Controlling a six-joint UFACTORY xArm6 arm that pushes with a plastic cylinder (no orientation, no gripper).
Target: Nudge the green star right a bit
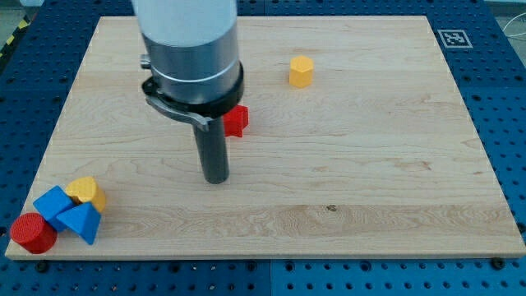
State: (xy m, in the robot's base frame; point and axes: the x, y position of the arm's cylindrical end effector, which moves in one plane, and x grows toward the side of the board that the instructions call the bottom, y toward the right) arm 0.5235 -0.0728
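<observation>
Green star unseen near my tip (216,179)

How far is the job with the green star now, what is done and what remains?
Done: nothing can be confirmed, because no green star shows in this view; the arm may hide it. In hand: my tip rests on the bare board, below the red block, touching no block. Left: the whole nudge to the right, as far as the view tells.

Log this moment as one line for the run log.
tip mid-board, touching nothing | green star not visible | red block behind rod | yellow block near top | red, blue, yellow cluster bottom-left
</observation>
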